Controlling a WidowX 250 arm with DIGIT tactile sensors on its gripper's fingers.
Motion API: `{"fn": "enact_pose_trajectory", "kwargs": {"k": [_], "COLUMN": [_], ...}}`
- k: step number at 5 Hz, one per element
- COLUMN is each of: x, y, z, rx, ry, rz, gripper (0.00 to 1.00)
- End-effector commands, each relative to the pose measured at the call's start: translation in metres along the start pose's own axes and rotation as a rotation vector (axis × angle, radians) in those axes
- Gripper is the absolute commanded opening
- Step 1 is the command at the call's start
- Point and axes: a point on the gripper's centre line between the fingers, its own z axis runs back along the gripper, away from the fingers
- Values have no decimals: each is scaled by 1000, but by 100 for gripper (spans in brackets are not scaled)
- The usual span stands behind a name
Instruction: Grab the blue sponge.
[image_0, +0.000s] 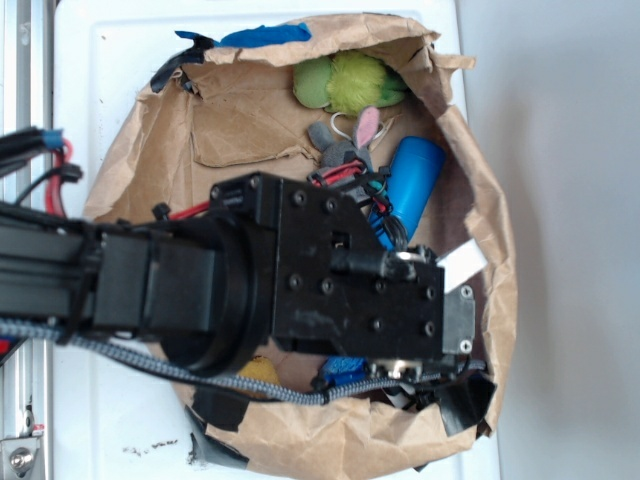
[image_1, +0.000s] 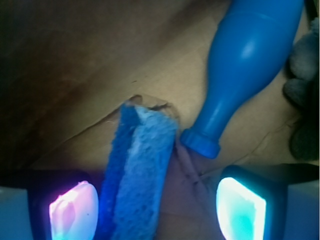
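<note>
Gripper (image_1: 157, 210) open over the sponge (image_1: 140, 175)

The fingers (image_1: 75, 210) stand apart, one either side of the sponge, set to close across its narrow width. It lies on the brown paper (image_1: 100, 75) just left of the bottle (image_1: 245, 65), cap nearly touching it; its long axis runs from between the fingers up and slightly right, dark scouring layer leftward

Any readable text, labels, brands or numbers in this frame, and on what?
None readable.
Blue bottle: plain, no label showing.
Blue sponge: no print.
Gripper body: no marking legible.
Dark specks on the white surface by the paper bag: too small and blurred to read as text.
</note>
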Motion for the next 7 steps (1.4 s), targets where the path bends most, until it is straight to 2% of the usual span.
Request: {"fn": "enact_pose_trajectory", "kwargs": {"k": [1, 3, 5, 6, 7], "x": [5, 8, 21, 22, 19], "y": [-18, -21, -11, -10, -4], "z": [-2, -16, -24, -32, -27], "rx": [-40, -9, -29, -9, -13], "ry": [-62, -75, -103, -112, -102], "rz": [22, 24, 2, -6, -12], "gripper": [100, 100, 100, 16, 0]}}
